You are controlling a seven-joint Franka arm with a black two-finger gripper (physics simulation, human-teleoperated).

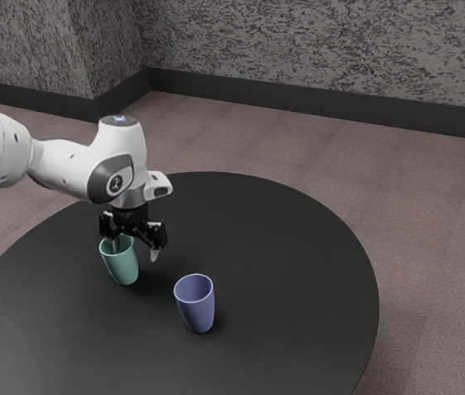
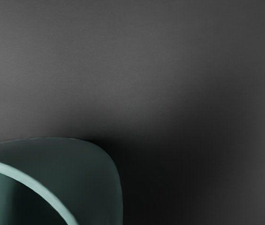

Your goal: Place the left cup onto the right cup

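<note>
Exterior view, gripper point(image 1: 136, 249): hangs from the white arm, pointing down over the green cup; the jaws stand wide, one finger at or inside the cup's mouth and the other outside its wall on the blue cup's side, apart from it.
Exterior view, green cup point(image 1: 120, 265): at the exterior view's left on the round black table point(image 1: 298, 247). It looks to be resting there, mouth up and leaning a little.
Exterior view, blue cup point(image 1: 194, 302): upright and mouth up, near the green cup toward the exterior view's right, with a clear gap between them.
Exterior view, step in hand: judged to be the grasp of the green cup by its rim wall.
Wrist view, green cup point(image 2: 76, 173): its pale rim and dark outer wall curve just under the hand, off to one side and not centred.
Wrist view, table point(image 2: 170, 70): bare dark top beyond the cup.
Wrist view, doing it well: settle so the wall sits squarely between the fingers, then close gently to avoid tipping the leaning cup further. Lift straight up until well above the blue cup's rim before moving across.
</note>
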